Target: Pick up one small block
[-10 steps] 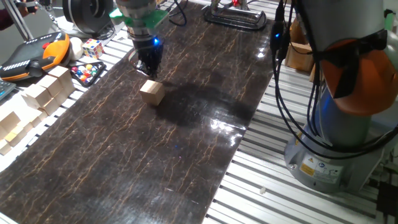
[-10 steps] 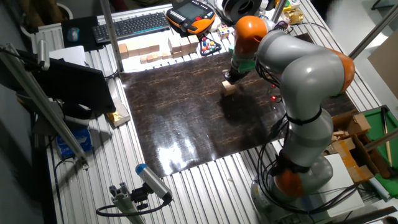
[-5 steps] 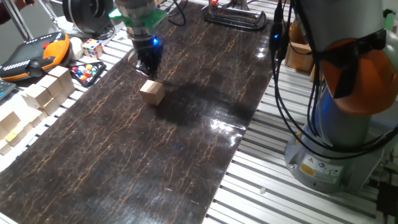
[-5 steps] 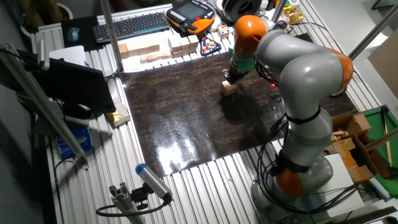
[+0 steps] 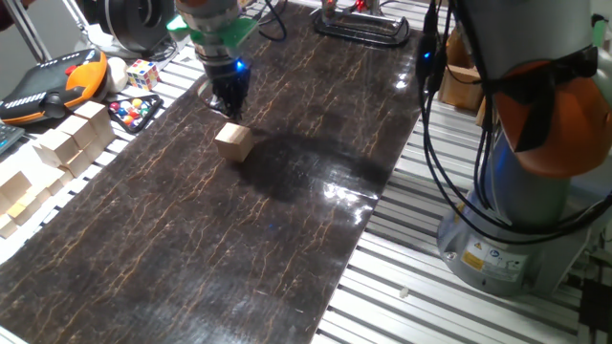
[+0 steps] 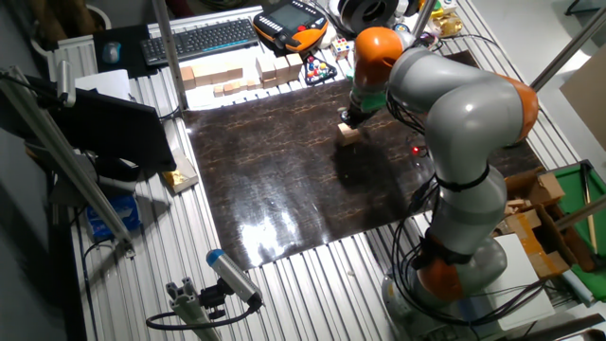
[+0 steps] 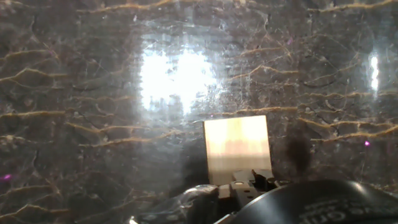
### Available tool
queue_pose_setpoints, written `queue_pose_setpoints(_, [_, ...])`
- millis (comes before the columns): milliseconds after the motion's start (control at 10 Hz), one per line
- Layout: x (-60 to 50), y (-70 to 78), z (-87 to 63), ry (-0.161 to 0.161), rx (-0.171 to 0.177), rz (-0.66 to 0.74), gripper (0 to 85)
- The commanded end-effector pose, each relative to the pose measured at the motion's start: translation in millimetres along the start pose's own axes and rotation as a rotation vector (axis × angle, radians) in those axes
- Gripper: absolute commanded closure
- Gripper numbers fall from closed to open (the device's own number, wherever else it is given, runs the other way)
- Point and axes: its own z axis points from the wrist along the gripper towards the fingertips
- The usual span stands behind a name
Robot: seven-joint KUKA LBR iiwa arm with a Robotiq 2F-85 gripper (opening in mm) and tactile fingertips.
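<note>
- One fixed view: the gripper (image 5: 229, 103) hovers just behind the small block (image 5: 233, 141) on the dark desk (image 5: 287, 239), barely moved over the last second.
- Other fixed view: the block (image 6: 349, 134) sits untouched, so the grasp is pending.
- Hand view: the block (image 7: 237, 148) lies ahead; I cannot tell whether the gripper is open.

A glossy dark marbled tabletop (image 5: 287, 191) lies on a ribbed aluminium bench (image 6: 312, 284), reflecting overhead light.

The desk (image 5: 287, 248) has a dark marbled top; the small block (image 5: 233, 141) lies directly on it.
</note>
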Motion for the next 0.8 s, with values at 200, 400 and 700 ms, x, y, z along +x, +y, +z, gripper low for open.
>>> queue_pose_setpoints(200, [-4.2,1.1,7.0,-0.019,-0.007,0.017,0.0])
queue_pose_setpoints(400, [-7.7,-0.9,14.2,-0.008,-0.022,-0.002,0.0])
queue_pose_setpoints(700, [-14.4,0.4,29.1,-0.008,0.000,-0.017,0.0])
